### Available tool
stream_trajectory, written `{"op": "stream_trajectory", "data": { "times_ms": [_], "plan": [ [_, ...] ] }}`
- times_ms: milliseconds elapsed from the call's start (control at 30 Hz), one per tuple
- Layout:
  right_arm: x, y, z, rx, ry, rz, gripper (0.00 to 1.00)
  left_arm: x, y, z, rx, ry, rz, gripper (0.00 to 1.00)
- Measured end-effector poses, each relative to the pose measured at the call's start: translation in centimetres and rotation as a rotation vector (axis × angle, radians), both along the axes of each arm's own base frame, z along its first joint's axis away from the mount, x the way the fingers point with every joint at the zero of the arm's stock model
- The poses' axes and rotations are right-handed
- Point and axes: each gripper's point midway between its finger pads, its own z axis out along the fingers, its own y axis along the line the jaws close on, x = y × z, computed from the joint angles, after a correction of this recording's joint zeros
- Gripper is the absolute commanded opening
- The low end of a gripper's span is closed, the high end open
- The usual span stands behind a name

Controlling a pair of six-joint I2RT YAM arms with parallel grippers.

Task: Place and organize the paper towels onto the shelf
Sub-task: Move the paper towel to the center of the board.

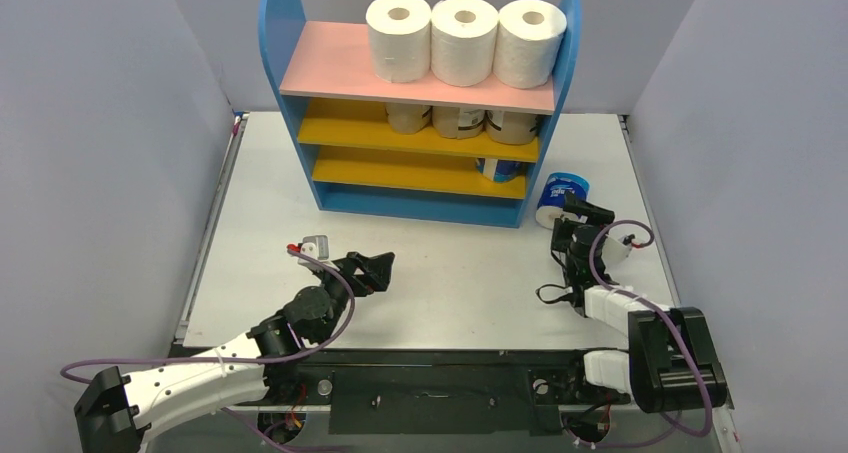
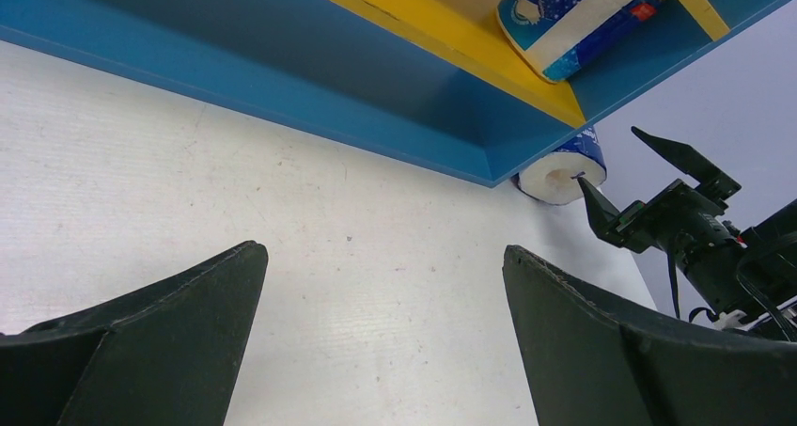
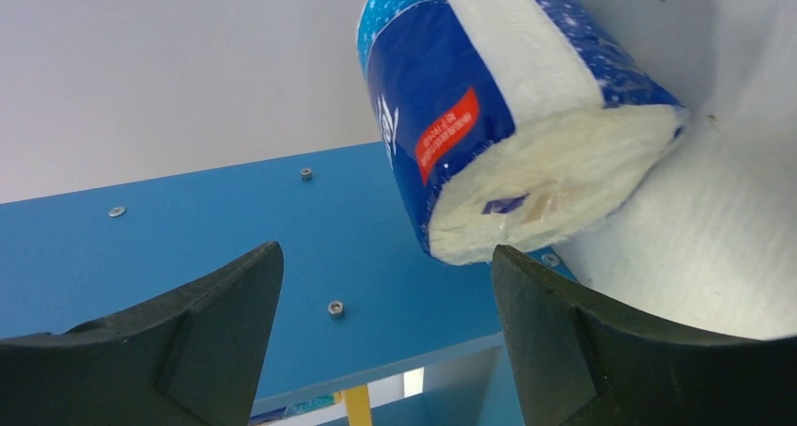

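White table (image 1: 450, 273) under the left gripper (image 1: 383, 273), jaws wide, holding nothing; right gripper (image 1: 585, 216) likewise spread and empty, fingertips just short of the blue-wrapped roll (image 3: 489, 116). Roll lies on its side on the table just beside the shelf's (image 1: 420, 205) right panel, long axis level, core end toward the near edge; red label (image 3: 444, 134) unreadable. Behind: second blue roll (image 1: 497, 168) at the right end of the lower yellow board, room to its left; tan rolls (image 1: 458, 123) above, white rolls (image 1: 464, 38) upright on top.
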Motion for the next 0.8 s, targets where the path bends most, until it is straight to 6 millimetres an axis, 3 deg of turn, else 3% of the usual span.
{"op": "stream_trajectory", "data": {
  "times_ms": [167, 433, 800],
  "plan": [
    [1.4, 0.1, -0.4, -0.015, 0.012, 0.004, 0.74, 0.1, 0.1, 0.0, 0.002, 0.0, 0.007, 0.96],
    [1.8, -0.1, -2.7, -0.031, 0.067, 0.003, 0.7, 0.1, 0.4, -0.8, 0.017, 0.006, 0.018, 0.96],
    [3.0, -0.6, -3.5, -0.046, 0.054, 0.004, 0.66, 0.1, 0.6, -1.7, 0.042, 0.016, 0.025, 0.96]
  ]
}}
